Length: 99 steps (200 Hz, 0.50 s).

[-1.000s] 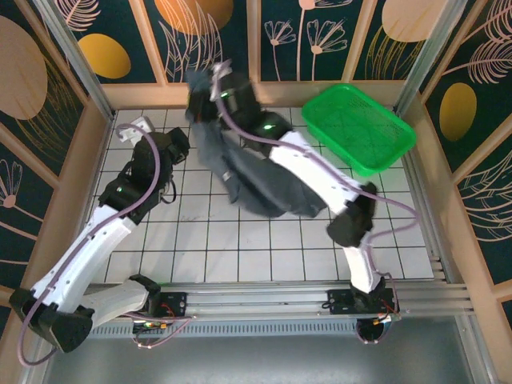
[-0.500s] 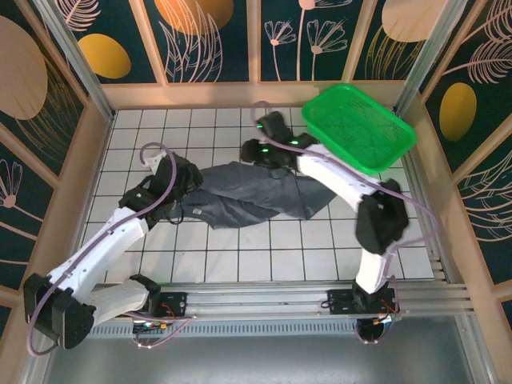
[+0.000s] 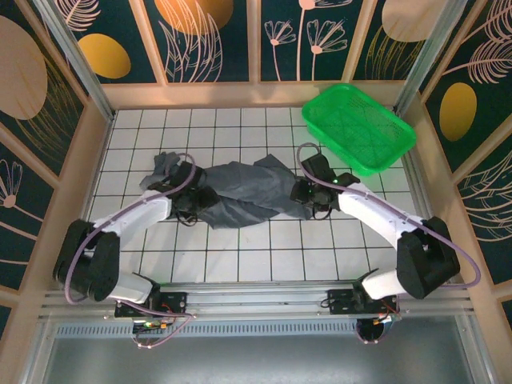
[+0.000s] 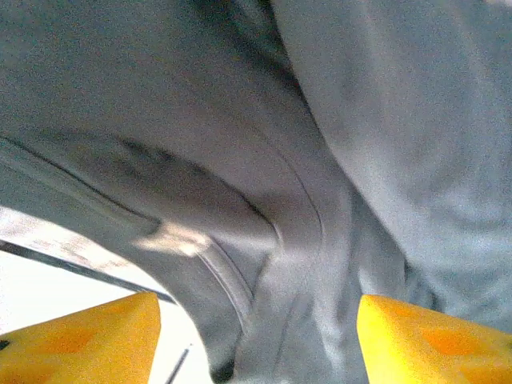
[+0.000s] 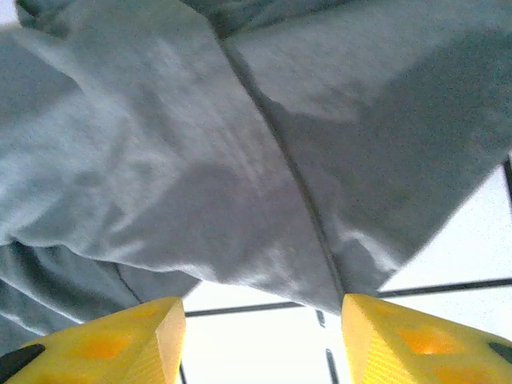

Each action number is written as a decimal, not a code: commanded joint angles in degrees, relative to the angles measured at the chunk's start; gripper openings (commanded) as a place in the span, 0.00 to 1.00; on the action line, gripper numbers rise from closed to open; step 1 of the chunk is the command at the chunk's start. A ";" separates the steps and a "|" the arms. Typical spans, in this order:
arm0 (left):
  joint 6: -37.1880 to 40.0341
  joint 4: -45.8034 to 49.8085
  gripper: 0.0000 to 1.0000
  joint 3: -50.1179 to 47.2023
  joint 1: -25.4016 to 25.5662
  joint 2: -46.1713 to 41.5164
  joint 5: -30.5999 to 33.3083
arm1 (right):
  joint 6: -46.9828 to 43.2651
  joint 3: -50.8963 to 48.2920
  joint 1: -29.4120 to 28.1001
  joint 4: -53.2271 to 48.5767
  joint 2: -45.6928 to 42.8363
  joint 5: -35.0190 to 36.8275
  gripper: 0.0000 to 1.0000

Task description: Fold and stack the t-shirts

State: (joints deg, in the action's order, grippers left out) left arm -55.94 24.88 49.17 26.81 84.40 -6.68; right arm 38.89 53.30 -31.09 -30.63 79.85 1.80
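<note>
Overhead: t-shirt (image 3: 240,192) crumpled on tabletop (image 3: 240,256). Wrist views: left fingers (image 4: 88,336) and right fingers (image 5: 112,344) spread, seemingly released, cloth just ahead.

White grid-tiled floor (image 3: 240,256) w/ wood frame (image 3: 240,94); dark floral wall panels (image 3: 216,40).

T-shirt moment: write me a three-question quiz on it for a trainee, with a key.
1. True or false: the t-shirt lies in the green basket.
2. In its wrist view, the right gripper is: A shut on cloth, B open, C shut on nothing.
3. Which gripper is at the shirt's end farther from the basket?
Key: 1 false; 2 B; 3 the left gripper.
</note>
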 commanded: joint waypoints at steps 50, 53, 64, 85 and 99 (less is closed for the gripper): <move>15.52 5.53 0.76 15.72 19.47 18.31 4.97 | -4.28 -2.40 4.23 -0.92 -1.59 0.67 0.55; 15.66 5.71 0.77 16.18 19.87 19.36 5.24 | -4.27 -2.41 4.23 -0.85 -1.58 0.62 0.55; 15.90 7.00 0.77 17.86 21.06 22.36 6.98 | -3.99 -2.54 4.35 -0.70 -1.51 0.32 0.55; 15.46 7.29 0.72 18.57 21.80 26.35 11.26 | -3.15 -2.93 4.35 -0.18 -1.55 -0.04 0.55; 15.27 5.99 0.57 18.07 21.80 27.03 13.44 | -2.62 -3.20 4.34 0.26 -1.52 -0.46 0.55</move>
State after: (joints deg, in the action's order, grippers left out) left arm -42.17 29.15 67.90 48.69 108.38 0.84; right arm 35.97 51.51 -27.09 -30.83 79.05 1.91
